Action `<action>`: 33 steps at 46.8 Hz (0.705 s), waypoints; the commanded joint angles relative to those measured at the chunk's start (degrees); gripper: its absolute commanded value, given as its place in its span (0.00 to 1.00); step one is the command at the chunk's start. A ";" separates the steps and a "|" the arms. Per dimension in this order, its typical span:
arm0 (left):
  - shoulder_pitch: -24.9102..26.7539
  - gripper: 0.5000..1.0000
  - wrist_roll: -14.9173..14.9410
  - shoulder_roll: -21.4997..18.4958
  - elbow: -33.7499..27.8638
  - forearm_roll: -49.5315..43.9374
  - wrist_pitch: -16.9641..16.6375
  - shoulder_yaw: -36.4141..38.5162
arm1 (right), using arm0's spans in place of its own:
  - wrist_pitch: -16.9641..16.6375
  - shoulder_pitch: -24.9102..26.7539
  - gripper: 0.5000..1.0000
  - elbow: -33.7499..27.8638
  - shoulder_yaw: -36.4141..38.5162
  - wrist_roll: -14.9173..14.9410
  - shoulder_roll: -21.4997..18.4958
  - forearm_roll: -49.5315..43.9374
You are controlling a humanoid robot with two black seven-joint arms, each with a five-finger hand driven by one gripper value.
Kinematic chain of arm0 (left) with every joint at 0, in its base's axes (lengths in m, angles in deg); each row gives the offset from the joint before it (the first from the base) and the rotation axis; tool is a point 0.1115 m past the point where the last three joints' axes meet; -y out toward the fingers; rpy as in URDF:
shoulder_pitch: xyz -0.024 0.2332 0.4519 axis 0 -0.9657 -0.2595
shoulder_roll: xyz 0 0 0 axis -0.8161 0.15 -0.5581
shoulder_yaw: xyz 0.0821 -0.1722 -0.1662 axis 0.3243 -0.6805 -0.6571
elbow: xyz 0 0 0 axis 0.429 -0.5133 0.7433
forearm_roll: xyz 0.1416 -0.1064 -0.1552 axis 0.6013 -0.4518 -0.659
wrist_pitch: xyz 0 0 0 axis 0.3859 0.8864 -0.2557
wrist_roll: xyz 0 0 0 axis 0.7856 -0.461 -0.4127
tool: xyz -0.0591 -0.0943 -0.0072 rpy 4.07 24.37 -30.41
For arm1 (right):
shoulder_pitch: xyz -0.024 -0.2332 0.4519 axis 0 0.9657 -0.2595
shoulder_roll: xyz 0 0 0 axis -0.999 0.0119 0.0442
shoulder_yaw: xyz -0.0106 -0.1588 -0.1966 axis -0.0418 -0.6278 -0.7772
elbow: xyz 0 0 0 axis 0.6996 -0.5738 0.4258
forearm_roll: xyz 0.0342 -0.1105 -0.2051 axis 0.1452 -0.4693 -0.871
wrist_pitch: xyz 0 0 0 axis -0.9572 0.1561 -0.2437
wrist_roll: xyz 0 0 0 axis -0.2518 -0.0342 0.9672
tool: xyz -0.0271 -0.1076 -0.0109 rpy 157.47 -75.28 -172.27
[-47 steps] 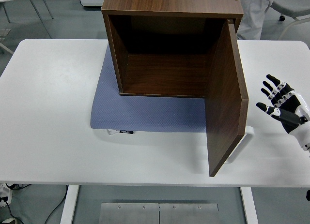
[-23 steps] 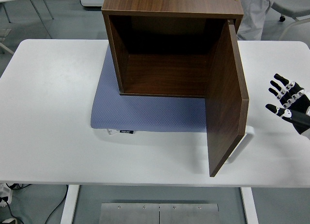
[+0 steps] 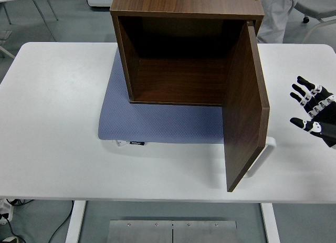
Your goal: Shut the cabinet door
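Note:
A dark brown wooden cabinet [image 3: 186,46] stands on a blue-grey mat [image 3: 157,119] at the middle back of the table. Its inside is empty. Its door [image 3: 245,109] is hinged on the right and swung wide open toward the near edge. A white handle [image 3: 262,155] shows on the door's outer face. My right hand [image 3: 314,113] hovers at the right edge, to the right of the door and apart from it, fingers spread and holding nothing. The left arm is out of view.
The white table [image 3: 52,122] spreads wide left of the mat. A person in white clothes [image 3: 275,14] stands behind the cabinet at the top right. Chair legs show at the top left and top right.
My right hand has drawn back to the right, away from the door, and partly out past the picture's edge. The door and cabinet have not moved.

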State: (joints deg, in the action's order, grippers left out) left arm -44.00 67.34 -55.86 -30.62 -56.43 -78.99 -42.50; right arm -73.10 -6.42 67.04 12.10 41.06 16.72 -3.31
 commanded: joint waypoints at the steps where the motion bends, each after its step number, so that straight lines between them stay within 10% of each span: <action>1: 0.00 1.00 0.00 0.00 0.00 0.00 -0.08 0.00 | 0.01 0.63 1.00 0.06 0.00 0.00 0.01 -0.01; 33: 0.00 1.00 0.00 0.00 0.00 0.00 0.01 0.00 | 0.00 5.38 1.00 1.46 -0.18 0.00 -0.16 -1.94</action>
State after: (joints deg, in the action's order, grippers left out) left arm -44.00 67.34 -55.86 -30.61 -56.43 -78.98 -42.50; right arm -73.16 -1.55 68.03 12.01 41.07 16.61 -4.94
